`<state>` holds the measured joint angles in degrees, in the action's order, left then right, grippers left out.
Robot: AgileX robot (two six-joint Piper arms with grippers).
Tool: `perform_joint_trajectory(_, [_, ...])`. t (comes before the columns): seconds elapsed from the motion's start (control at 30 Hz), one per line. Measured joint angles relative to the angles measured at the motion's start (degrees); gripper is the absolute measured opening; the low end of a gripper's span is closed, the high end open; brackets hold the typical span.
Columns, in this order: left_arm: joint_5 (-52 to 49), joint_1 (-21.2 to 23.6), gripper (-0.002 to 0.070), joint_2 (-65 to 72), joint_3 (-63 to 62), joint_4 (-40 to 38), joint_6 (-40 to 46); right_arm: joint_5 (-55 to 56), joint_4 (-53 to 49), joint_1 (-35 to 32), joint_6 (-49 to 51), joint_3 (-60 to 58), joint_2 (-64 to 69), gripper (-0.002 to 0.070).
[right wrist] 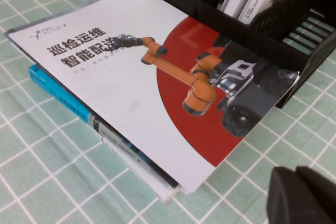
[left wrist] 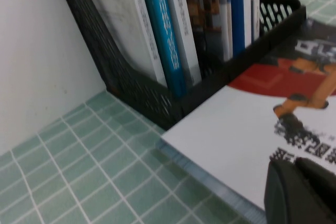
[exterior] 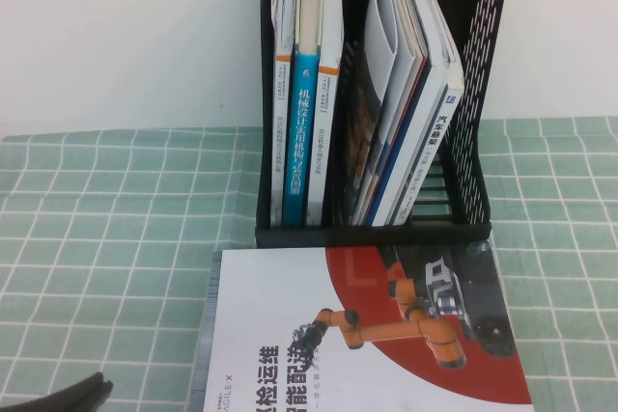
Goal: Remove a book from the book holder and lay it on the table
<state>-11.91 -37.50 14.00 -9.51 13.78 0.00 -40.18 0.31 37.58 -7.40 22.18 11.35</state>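
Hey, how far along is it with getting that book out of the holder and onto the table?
Looks done: the book lies flat, red-circle cover up, in front of the book holder, on other books stacked on the table. Nothing is in hand: the left tool and right tool both sit shut near its edges, holding nothing. Nothing appears left to do.

On my feed the book (right wrist: 131, 93) lying flat shows bold dark characters, 巡检运维 over 智能配送, with a small "AGILEX" mark above them; a finer line below is too small for me to read. In the book holder (exterior: 290, 234), the blue spine (exterior: 301, 132) reads 机械设计实用机构与装置图册.
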Motion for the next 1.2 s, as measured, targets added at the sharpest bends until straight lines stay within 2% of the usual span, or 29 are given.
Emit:
perform_joint_trajectory(0.63, [-3.14,0.00,-0.0003,0.00,0.40,0.00,0.00,-0.09,0.11,0.00,0.00,0.00,0.00,0.0000])
perform_joint_trajectory(0.87, [3.95,0.27,-0.0003,-2.75,1.18,-1.92,-8.80,-0.13,0.24,0.00,0.00,0.00,0.00,-0.0001])
perform_joint_trajectory(0.97, [5.66,4.11,-0.0003,-6.42,2.49,-3.04,-15.01,-0.13,0.48,0.00,0.00,0.00,0.00,-0.0001])
perform_joint_trajectory(1.07, [6.69,11.18,-0.0002,-8.51,4.72,-3.66,-21.29,-0.13,0.62,0.00,0.00,0.00,0.00,-0.0001])
perform_joint_trajectory(1.2, [7.10,21.68,-0.0003,-10.99,8.19,-4.45,-24.37,-0.13,0.71,0.00,0.00,0.00,0.00,-0.0002])
